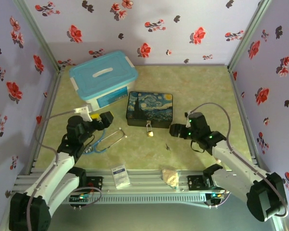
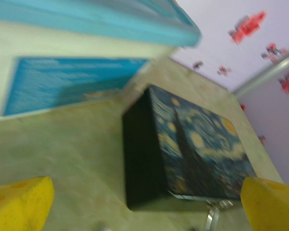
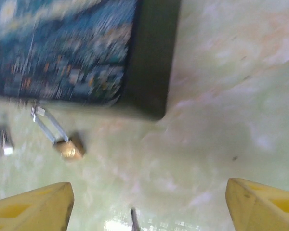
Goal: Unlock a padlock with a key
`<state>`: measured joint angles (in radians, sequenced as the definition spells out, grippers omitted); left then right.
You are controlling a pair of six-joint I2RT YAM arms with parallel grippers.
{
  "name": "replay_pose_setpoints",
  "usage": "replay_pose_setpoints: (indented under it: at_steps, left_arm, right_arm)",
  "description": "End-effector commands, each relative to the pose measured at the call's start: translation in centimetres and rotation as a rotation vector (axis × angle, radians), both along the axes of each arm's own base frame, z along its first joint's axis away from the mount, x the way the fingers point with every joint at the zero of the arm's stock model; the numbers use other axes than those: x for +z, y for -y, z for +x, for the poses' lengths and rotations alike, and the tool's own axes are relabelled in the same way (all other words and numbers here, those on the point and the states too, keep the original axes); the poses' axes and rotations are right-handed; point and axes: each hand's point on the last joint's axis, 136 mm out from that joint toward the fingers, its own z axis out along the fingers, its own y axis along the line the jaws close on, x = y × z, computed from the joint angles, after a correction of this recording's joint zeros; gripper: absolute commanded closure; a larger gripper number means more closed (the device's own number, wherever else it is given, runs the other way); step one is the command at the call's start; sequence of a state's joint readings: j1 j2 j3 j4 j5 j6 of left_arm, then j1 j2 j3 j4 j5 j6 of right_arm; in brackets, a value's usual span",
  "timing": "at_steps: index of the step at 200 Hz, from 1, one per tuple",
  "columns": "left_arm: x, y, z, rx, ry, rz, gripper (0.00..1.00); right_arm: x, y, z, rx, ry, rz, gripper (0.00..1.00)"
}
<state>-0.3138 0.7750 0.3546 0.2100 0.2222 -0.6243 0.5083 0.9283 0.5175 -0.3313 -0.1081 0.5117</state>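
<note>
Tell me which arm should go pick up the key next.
Right arm: the key lies just ahead of its open jaws, padlock close by. The left arm sits farther off, by the stethoscope.

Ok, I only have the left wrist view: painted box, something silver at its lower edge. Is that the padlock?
Observer: Yes; the top view shows the brass padlock lying at the painted box's near side, shackle towards it.
Operator: And what unlocks it?
Observer: The key, a dark sliver on the table, nearer the arms than the padlock and apart from it.
Operator: Right arm holding anything?
Observer: No; its wrist view shows the right gripper open and empty, the key lying near it.
</note>
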Motion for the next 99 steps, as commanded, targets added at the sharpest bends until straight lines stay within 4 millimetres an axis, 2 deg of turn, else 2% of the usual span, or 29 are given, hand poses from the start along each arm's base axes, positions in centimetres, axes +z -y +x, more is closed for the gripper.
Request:
replay_pose_setpoints:
  at_steps: [1, 20, 41, 56, 75, 99]
  left_arm:
    - [-0.3, 2.6, -1.7, -0.090, -0.063, -0.015, 0.00]
    - [-0.9, 4.5, -3.0, -0.127, -0.090, -0.028, 0.00]
    - [-1.9, 6.1, -4.1, -0.150, -0.115, -0.068, 0.00]
    - [-2.5, 7.4, -4.7, -0.178, -0.138, -0.090, 0.00]
    - [-3.2, 8.4, -5.4, -0.188, -0.167, -0.019, 0.00]
    - [-3.1, 10.0, -6.2, -0.219, -0.145, 0.024, 0.00]
  right_arm:
    - [-2.3, 0.2, -2.6, 0.007, -0.068, -0.094, 0.22]
    - [-3.4, -0.6, -3.9, 0.033, -0.093, -0.097, 0.29]
    - [-4.8, -1.7, -5.0, 0.062, -0.107, -0.087, 0.30]
    - [-5.8, -1.9, -5.4, 0.075, -0.133, -0.118, 0.37]
    - [-6.4, -2.8, -5.7, 0.114, -0.138, -0.141, 0.39]
    - [-6.8, -3.6, -5.7, 0.158, -0.126, -0.194, 0.41]
